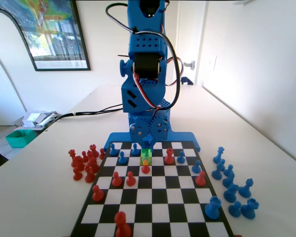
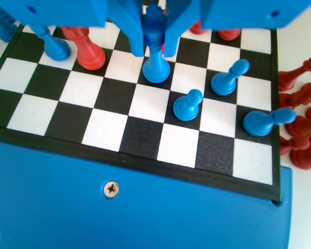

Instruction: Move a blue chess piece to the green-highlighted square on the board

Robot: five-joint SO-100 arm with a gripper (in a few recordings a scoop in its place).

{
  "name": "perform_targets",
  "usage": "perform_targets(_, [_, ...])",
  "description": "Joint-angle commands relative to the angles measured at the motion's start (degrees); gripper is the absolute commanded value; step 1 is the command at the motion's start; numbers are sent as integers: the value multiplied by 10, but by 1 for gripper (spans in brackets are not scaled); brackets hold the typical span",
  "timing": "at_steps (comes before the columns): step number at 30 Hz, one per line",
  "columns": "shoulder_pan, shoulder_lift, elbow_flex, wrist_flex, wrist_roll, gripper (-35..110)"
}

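Gripper (image 2: 154,39) pinches the blue pawn (image 2: 156,62), base apparently touching the board (image 2: 145,140) at the green-highlighted square (image 1: 146,154); release remains.

Blue arm folded low, end effector (image 2: 154,44) closed (jaws pointing down)

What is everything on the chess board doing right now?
Gripper: low, jaws closed around a blue pawn.
Blue pawn: upright, base on the board.
Green square: partly covered by the gripper.
Red pawn: upright, one square nearer the fixed camera than the green square.
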Motion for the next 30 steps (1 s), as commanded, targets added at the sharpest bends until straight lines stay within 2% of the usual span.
perform_targets(1, [10, 15, 1, 0, -4, 2])
perform_targets(8, [15, 24, -7, 7, -7, 1])
perform_targets(21, [18, 87, -33, 114, -14, 1])
perform_targets(30, [11, 113, 21, 98, -22, 1])
